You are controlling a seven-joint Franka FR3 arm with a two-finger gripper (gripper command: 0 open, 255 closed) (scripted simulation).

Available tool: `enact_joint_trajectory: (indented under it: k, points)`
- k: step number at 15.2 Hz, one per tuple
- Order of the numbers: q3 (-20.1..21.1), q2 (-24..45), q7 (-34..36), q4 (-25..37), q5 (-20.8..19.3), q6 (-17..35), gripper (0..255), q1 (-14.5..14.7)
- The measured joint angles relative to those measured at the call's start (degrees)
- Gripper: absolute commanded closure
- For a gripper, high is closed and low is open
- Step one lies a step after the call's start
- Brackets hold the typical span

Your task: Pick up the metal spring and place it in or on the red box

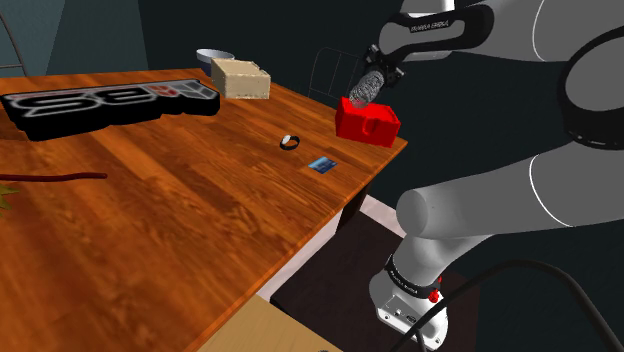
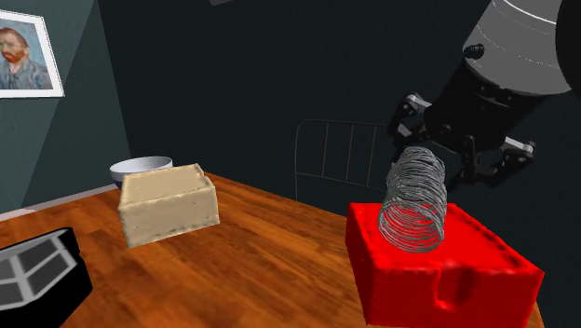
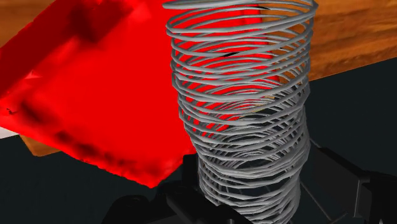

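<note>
A grey wire metal spring (image 1: 368,86) (image 2: 414,200) (image 3: 242,114) hangs tilted from my gripper (image 1: 385,62) (image 2: 438,154) (image 3: 254,197), which is shut on its upper end. The spring's free end is low over the top of the red box (image 1: 370,125) (image 2: 466,270) (image 3: 95,95); whether it touches, I cannot tell. The box stands at the wooden table's (image 1: 180,210) corner, near the edge.
On the table are a tan closed box (image 1: 241,78) (image 2: 168,207), a white bowl (image 1: 213,56) (image 2: 140,168) behind it, a long black lettered object (image 1: 110,100), a small ring (image 1: 290,141) and a blue card (image 1: 321,165). A wire chair back (image 2: 335,154) stands behind the table.
</note>
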Motion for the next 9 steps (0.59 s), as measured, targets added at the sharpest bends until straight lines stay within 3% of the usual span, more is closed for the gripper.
enact_joint_trajectory:
  k: [9]
  points:
    - [0.3,0.5,1.0,-4.4,-0.7,4.9,255,-0.5]
